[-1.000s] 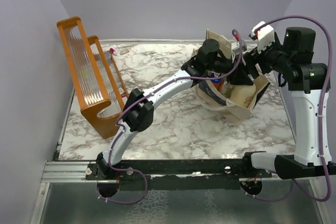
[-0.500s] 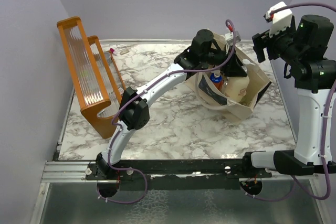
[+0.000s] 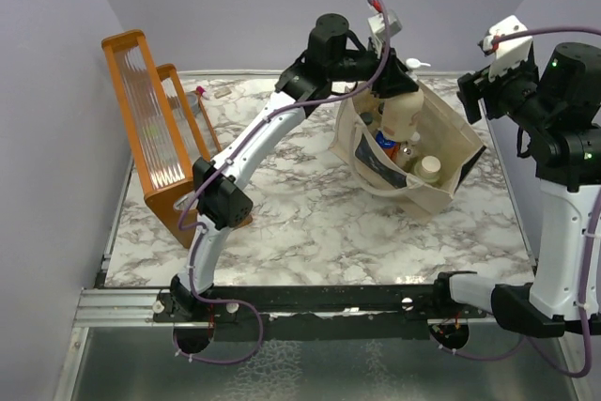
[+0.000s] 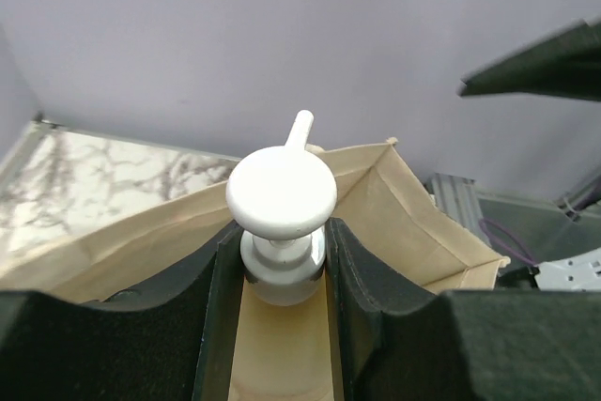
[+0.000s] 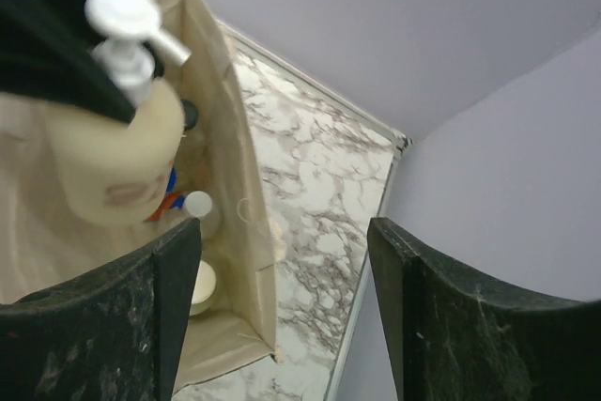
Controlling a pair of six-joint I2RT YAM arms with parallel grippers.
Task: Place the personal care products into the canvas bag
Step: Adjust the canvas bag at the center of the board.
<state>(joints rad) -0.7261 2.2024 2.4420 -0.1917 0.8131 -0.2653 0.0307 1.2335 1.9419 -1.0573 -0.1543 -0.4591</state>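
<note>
Clamped at neck between left gripper (image 4: 282, 265) fingers: beige pump bottle (image 5: 113, 157), canvas bag (image 3: 449, 133) beneath. Spread wide, empty: right gripper (image 5: 282, 241).

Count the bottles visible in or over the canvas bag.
5: the pump bottle held by the left tool at the bag opening; inside, black-capped, blue-capped, white-capped and cream-capped ones. Others may be hidden.

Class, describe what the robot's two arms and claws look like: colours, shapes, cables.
The left arm and right arm have white tube links joined by bulky black joints, with purple cables looping along each. The left claw and right claw each have two thick black fingers.
</note>
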